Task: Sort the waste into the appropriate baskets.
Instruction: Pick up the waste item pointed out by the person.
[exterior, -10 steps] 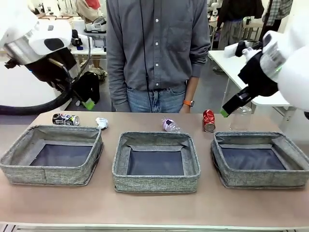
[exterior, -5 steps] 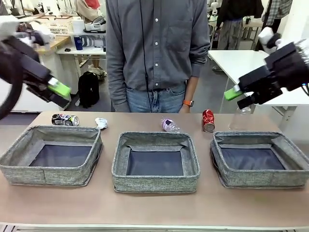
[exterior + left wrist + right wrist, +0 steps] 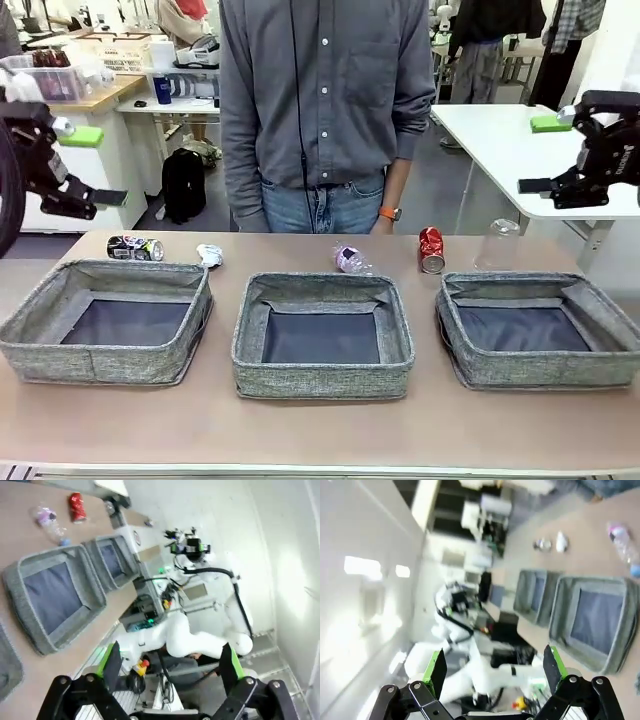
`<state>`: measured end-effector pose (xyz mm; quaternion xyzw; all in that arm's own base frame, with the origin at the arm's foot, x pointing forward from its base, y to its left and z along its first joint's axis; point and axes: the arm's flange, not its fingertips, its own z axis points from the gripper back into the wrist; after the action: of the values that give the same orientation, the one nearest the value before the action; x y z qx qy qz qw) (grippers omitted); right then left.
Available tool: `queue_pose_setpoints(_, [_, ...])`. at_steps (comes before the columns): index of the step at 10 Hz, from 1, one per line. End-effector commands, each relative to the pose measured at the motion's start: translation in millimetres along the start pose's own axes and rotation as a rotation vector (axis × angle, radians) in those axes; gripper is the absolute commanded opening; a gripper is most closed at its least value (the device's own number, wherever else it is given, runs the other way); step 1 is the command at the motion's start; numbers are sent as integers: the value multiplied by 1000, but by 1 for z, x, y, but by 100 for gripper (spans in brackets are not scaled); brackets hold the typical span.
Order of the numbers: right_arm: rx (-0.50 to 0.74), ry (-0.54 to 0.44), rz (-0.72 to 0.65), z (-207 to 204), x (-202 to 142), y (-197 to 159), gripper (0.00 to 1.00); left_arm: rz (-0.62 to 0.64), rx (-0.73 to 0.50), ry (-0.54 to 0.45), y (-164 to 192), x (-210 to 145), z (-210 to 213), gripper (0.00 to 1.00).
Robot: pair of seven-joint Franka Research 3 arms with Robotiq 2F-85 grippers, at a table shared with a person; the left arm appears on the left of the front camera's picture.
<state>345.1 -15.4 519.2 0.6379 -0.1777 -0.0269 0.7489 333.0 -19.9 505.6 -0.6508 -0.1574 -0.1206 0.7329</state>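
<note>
Three grey fabric baskets are set in one row across the table: the left basket, the middle basket and the right basket. All the waste is placed on the table outside them, in a line along the far edge.

The dark printed drink can is laid on its side at 12 o'clock of the left basket, and the crumpled white paper wad is seen at 1 o'clock of the same basket, near its far corner. The crushed bottle with pink-purple label is found at 12 o'clock of the middle basket, just beside its rim. The red drink can is laid on its side at 11 o'clock of the right basket, and the crushed clear plastic bottle at 12 o'clock of it.

The left gripper is held in the air at 9 o'clock of the front view, well apart from the table. Its fingers are spread wide and nothing is gripped. The right gripper is held at 3 o'clock in the same manner, with the fingers wide and nothing between them.

A person is stood at 12 o'clock, behind the table.
</note>
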Motion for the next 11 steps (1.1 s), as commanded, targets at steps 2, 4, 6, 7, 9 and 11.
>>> queue_pose_setpoints(2, [-23,72,31,-10,-9,10,100,-23,-43,53,-9,8,-1,100])
queue_pose_setpoints(4, [-23,72,31,-10,-9,10,100,-23,-43,53,-9,8,-1,100])
queue_pose_setpoints(6, [-23,72,31,-10,-9,10,100,-23,-43,53,-9,8,-1,100])
queue_pose_setpoints(7, [-23,72,31,-10,-9,10,100,-23,-43,53,-9,8,-1,100])
queue_pose_setpoints(9, [-23,72,31,-10,-9,10,100,-23,-43,53,-9,8,-1,100])
queue_pose_setpoints(11, [-23,72,31,-10,-9,10,100,-23,-43,53,-9,8,-1,100])
